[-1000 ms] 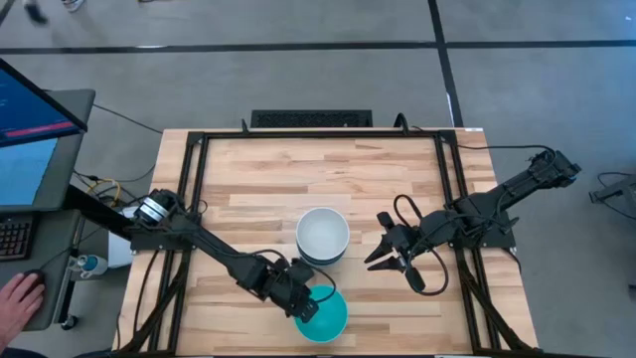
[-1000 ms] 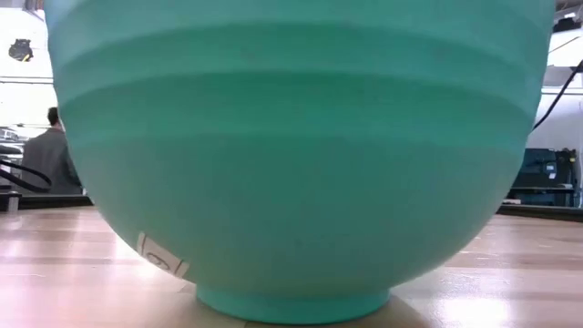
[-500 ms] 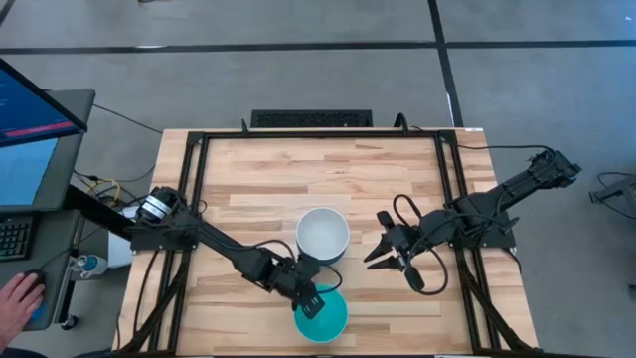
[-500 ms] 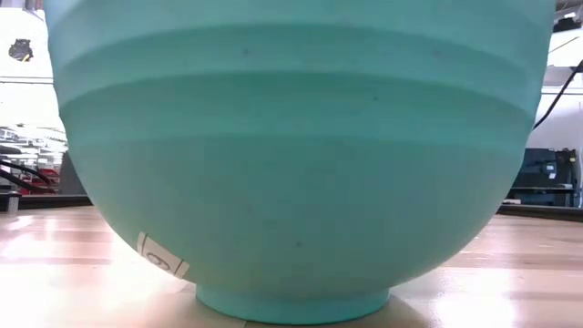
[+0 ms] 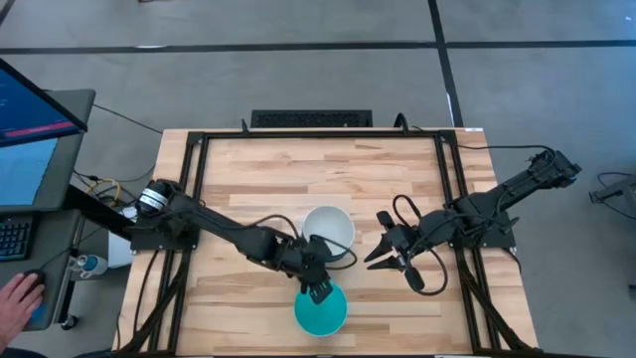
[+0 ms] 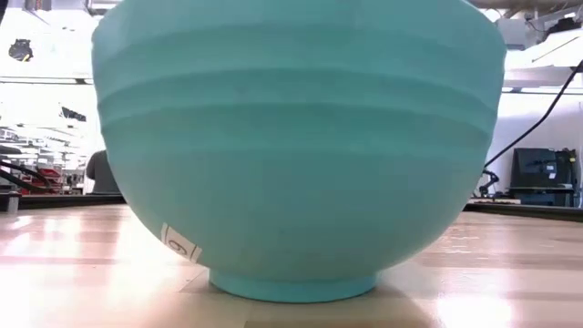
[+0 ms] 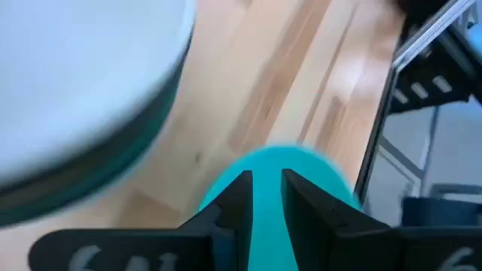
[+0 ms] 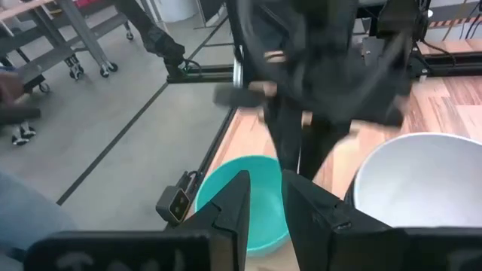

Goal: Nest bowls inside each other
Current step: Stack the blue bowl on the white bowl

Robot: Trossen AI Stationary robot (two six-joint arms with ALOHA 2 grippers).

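Note:
A teal bowl (image 5: 323,316) stands on its foot (image 6: 291,284) near the table's near edge; it fills the low view. My left gripper (image 5: 319,292) points down at the bowl's far rim, its fingers nearly together with teal in the narrow gap (image 7: 267,188). Just beyond it a white bowl (image 5: 328,229) sits on top of a stack, with a dark bowl (image 7: 143,143) showing under it. The other bowls are hidden. My right gripper (image 5: 371,263) is partly open and empty, to the right of the stack. My left gripper is in the air above the teal bowl's far rim (image 5: 320,285), with the fingers pointing down. Teal shows between and beyond the two fingers (image 7: 239,197). The gripper isn't touching the bowl. The bowl stays upright, its foot on the table.
Black frame rails (image 5: 194,199) run along the table's left, right and far sides. Bare wood (image 5: 318,169) lies across the far half. A monitor and a person's hand (image 5: 20,298) are off the table's left. My left arm (image 8: 316,60) crosses the right wrist view.
My left gripper has swung from the teal bowl's left rim round to its far rim, turning as it went toward the stack. The teal bowl has slid a little toward the table's far edge, still upright on its foot.

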